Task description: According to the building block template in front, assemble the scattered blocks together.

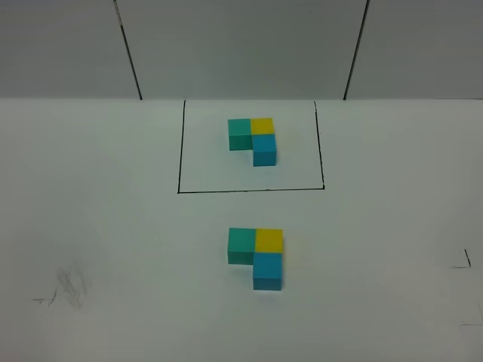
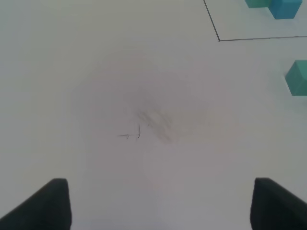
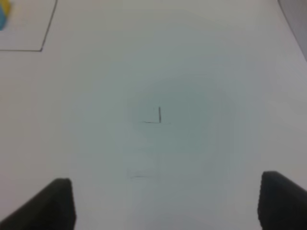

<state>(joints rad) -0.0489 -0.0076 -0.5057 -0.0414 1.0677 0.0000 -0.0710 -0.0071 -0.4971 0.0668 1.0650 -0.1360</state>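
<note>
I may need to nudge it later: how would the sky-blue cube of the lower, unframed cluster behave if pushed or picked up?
The sky-blue cube looks rigid and flat-faced, so it should slide, not roll. Its squat shape makes tipping unlikely. It touches the yellow cube, so a push toward that neighbour would probably shift the cluster. The matte surface suggests decent grip.

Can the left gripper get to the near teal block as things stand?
Probably yes: the left gripper is open, holds nothing, and only bare table lies between it and the teal block, though yellow abuts its far side.
</note>
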